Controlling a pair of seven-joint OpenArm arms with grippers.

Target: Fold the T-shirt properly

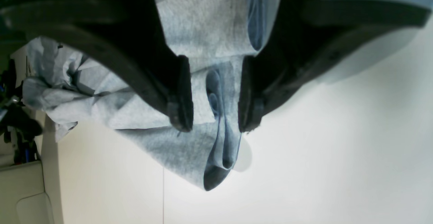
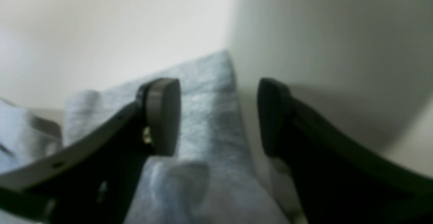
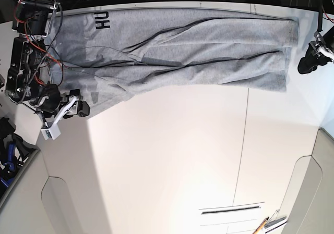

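The light grey T-shirt (image 3: pixel 198 46) lies stretched in a long, loosely folded band across the far side of the white table (image 3: pixel 172 156), with black letters (image 3: pixel 102 20) near its left end. At the shirt's right end, my left gripper (image 3: pixel 308 62) is part open above a bunched fold of the cloth (image 1: pixel 203 24). The space between that gripper's (image 1: pixel 216 122) pads is empty, and the fabric lies below the tips. At the left end my right gripper (image 3: pixel 78 109) stands open. In the right wrist view its (image 2: pixel 220 115) fingers are wide apart over the shirt's edge (image 2: pixel 203 92), one over cloth and one over bare table.
The right arm's body and red cables (image 3: pixel 26 46) stand at the table's left edge. A pen and small items (image 3: pixel 269 223) lie at the near right, beside a thin slot (image 3: pixel 229 210). A seam (image 3: pixel 242 140) runs down the table. Beige panels border the near corners.
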